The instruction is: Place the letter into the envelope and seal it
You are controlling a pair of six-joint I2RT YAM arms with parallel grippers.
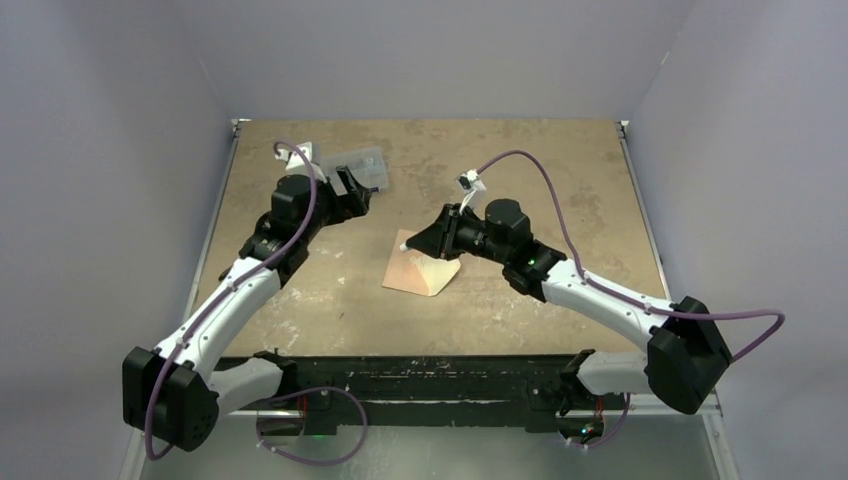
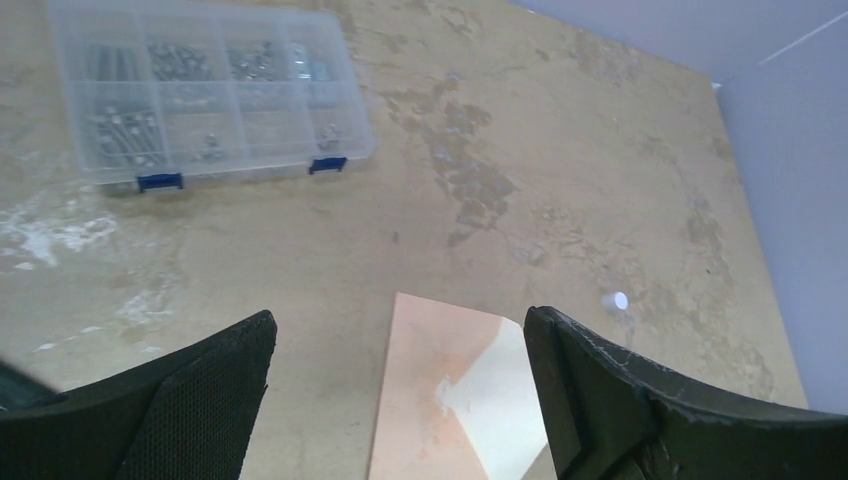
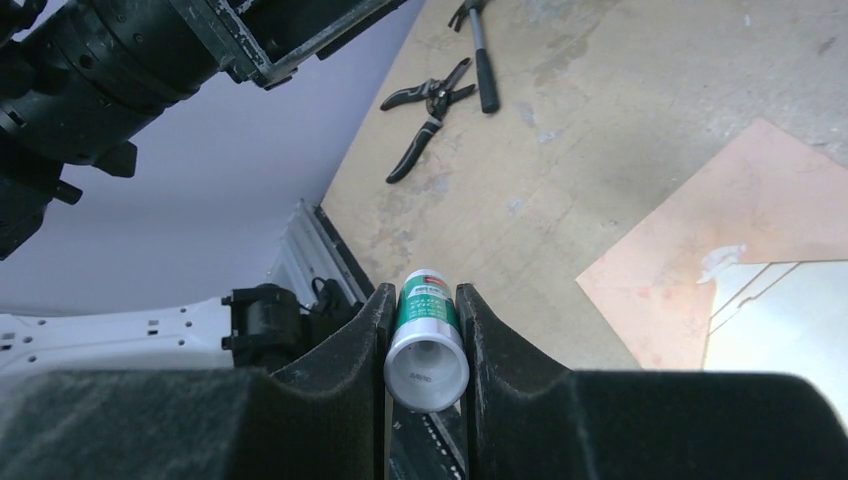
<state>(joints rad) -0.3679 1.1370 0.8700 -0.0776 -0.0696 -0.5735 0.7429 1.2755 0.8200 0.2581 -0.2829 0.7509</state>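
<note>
Two grippers served you: the right gripper (image 3: 424, 298) pinched the glue stick (image 3: 427, 350), the left gripper (image 2: 400, 318) hung spread a little up and left of the envelope (image 2: 420, 365), so you needed light strokes along its flap (image 2: 495, 400).

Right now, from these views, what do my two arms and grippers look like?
Both arms have white middle links with black joints and bases: left arm, right arm. A purple cable loops along each. The left gripper and right gripper have broad black fingers with textured inner pads.
</note>
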